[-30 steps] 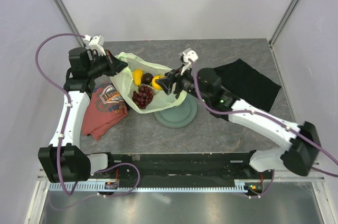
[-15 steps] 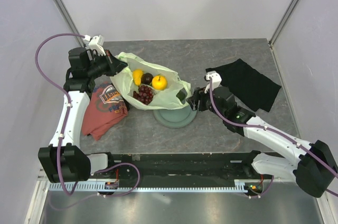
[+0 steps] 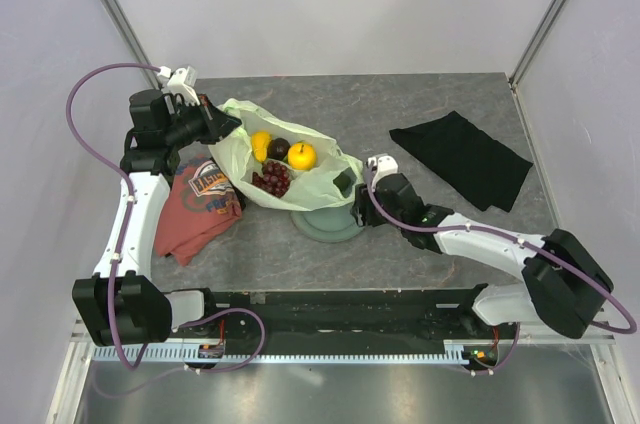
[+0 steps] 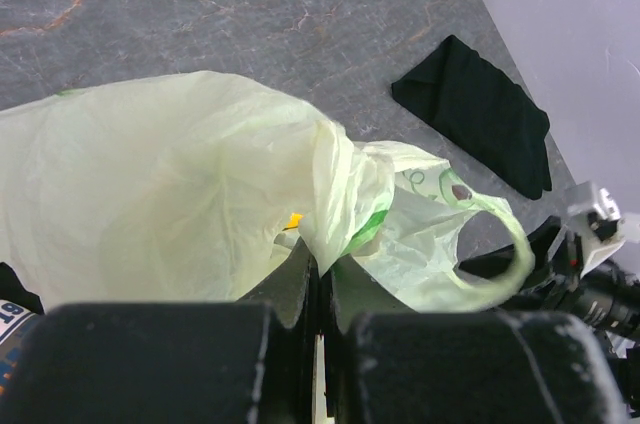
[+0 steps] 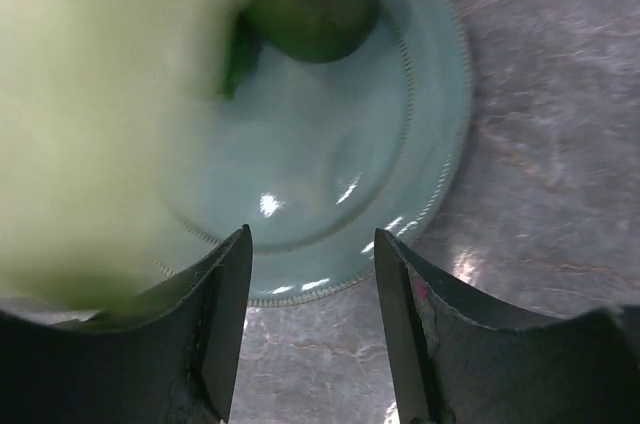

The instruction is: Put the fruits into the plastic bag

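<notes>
Nearest you: red T-shirt [image 3: 198, 206] crumpled front-left on the table [image 3: 450, 254], its right edge meeting the plastic bag [image 3: 300, 189]. Centre front, the plate [image 3: 322, 229] is half covered by the bag's near side, so from above you only see its front rim. Right gripper [image 5: 312, 236] sits low at the plate's right edge, jaws spread wide and empty, with only plate and table showing in the gap. Its wrist view shows the green oval fruit [image 5: 315, 4] lying on the plate, its left side overlapped by the bag and its top cut off by the frame. The bag there is a pale blur, no detail. From above you can't pick that fruit out for certain. Further back, the bag mouth faces up and four fruits lie inside: grape bunch [image 3: 270, 180] nearest, yellow-orange round fruit [image 3: 302, 155] behind it to the right, plum [image 3: 278, 149] and yellow pear [image 3: 260, 145] along the back. Left gripper [image 4: 318, 279] is pinched tight on a fold of the bag's far-left rim. Its fingertips are buried in plastic, so the exact bite is hidden. In that wrist view the bag wall screens the fruits apart from a small yellow speck, and one loop handle [image 4: 495, 244] hangs loose at the right. Farthest right, the black cloth [image 3: 462, 158] lies flat, well apart from the bag.
</notes>
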